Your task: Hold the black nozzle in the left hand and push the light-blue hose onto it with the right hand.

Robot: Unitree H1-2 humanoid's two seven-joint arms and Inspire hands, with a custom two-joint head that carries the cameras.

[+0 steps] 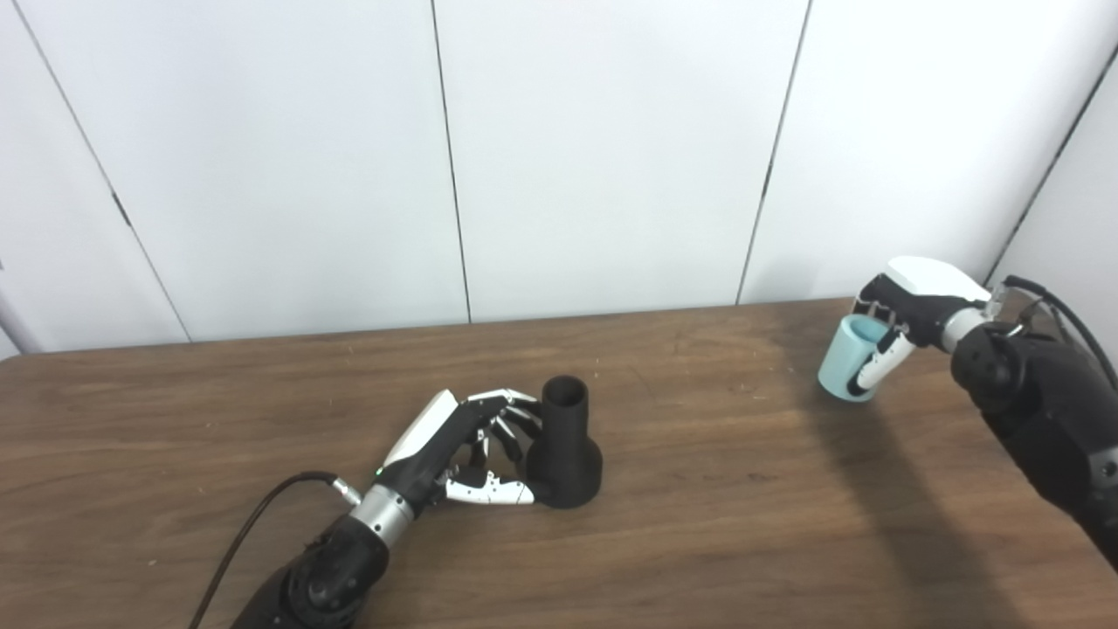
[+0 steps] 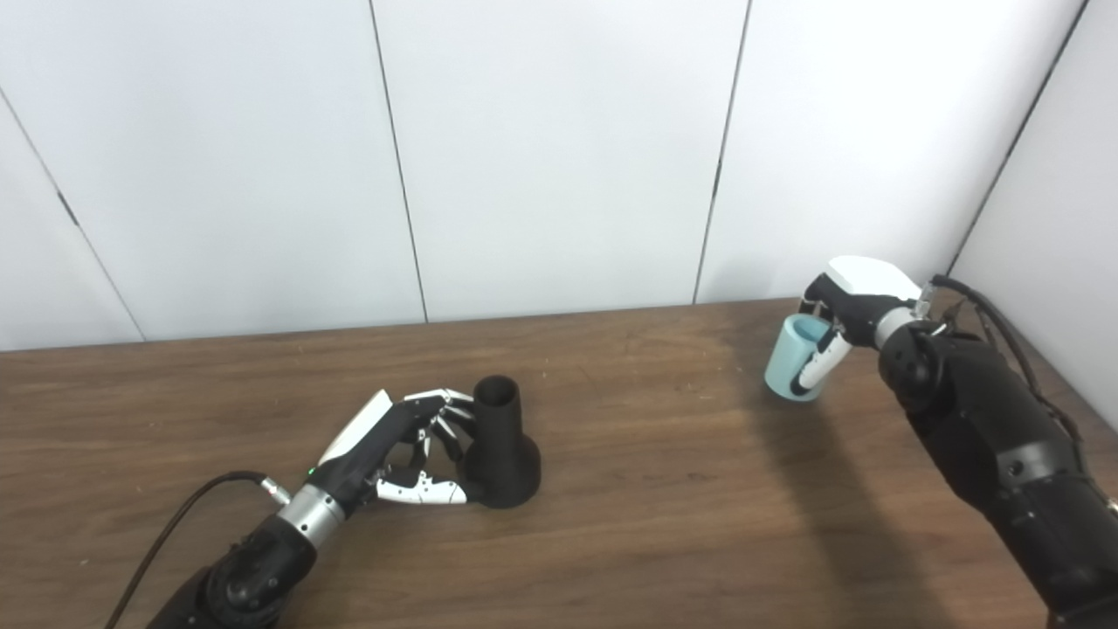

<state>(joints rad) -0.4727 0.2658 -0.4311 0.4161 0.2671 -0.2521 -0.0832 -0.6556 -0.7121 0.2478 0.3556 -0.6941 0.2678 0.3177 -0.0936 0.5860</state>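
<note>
The black nozzle [image 1: 566, 447] stands upright on the wooden table [image 1: 716, 489], wide base down and open neck up, near the middle. My left hand [image 1: 454, 445] is right beside it on its left. The fingers [image 1: 511, 406] reach the neck and the thumb lies by the base, but they are not wrapped around it. My right hand [image 1: 908, 306] is at the far right and shut on the short light-blue hose [image 1: 840, 362]. It holds the hose tilted, with the open end up, far from the nozzle. I cannot tell whether the hose touches the table.
White wall panels [image 1: 611, 157] stand close behind the table's far edge. A black cable [image 1: 253, 524] trails from my left wrist across the table's front left. The right arm casts a shadow [image 1: 882, 489] over the right side of the table.
</note>
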